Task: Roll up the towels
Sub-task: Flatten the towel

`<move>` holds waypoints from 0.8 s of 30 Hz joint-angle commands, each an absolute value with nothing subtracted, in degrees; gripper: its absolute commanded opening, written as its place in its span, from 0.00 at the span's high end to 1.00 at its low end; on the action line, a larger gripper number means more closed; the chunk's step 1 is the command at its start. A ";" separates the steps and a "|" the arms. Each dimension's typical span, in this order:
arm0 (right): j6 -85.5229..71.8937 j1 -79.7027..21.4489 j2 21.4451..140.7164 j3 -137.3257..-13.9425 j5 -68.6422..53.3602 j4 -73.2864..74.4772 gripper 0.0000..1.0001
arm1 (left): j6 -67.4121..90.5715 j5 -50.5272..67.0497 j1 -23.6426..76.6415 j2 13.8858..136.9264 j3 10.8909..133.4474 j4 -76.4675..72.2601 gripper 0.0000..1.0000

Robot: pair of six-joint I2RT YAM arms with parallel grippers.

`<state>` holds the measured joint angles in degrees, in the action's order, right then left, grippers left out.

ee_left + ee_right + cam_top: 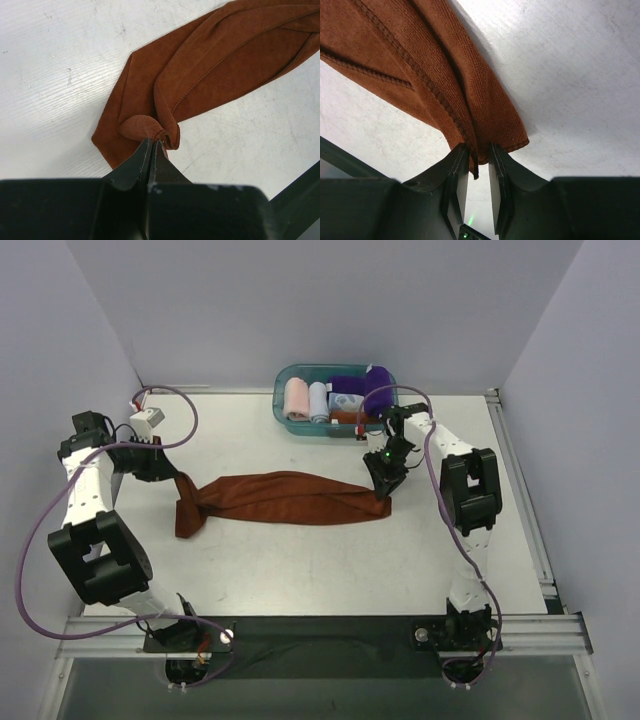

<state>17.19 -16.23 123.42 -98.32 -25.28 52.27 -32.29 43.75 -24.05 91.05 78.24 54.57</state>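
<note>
The rust-brown towel (pixel 285 498) lies stretched left to right across the table as a twisted band. My left gripper (pixel 178 480) is shut on its bunched left corner (pixel 150 127), the jaws pressed together (pixel 152 145). My right gripper (pixel 385 483) is at the towel's right end. In the right wrist view its jaws (pixel 477 155) stand apart, and the towel's (pixel 420 65) hemmed corner hangs loosely in the gap. The purple towel (pixel 378 390) sits in the teal basket (pixel 282 400) at the back, just behind the right arm.
The basket also holds a pink roll (pixel 297 398), a pale blue roll (pixel 318 400) and a patterned cloth. A small white box (pixel 148 418) with a cable is mounted on my left gripper. A metal rail (pixel 520 490) runs along the table's right edge.
</note>
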 commanded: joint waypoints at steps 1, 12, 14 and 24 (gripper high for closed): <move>17.40 -16.61 119.80 -99.84 -23.55 55.28 0.76 | -33.31 44.47 -23.91 91.23 79.54 54.14 1.00; 17.49 -17.05 119.62 -99.85 -26.19 56.16 1.00 | -33.49 44.21 -23.82 91.14 79.45 54.05 1.00; 17.75 -16.79 118.49 -99.76 -26.02 56.16 1.00 | -33.22 43.95 -23.82 91.14 79.80 54.05 1.00; 20.91 -8.09 106.88 -105.90 -26.45 60.64 1.00 | -32.61 37.45 -24.08 93.69 88.13 54.93 1.00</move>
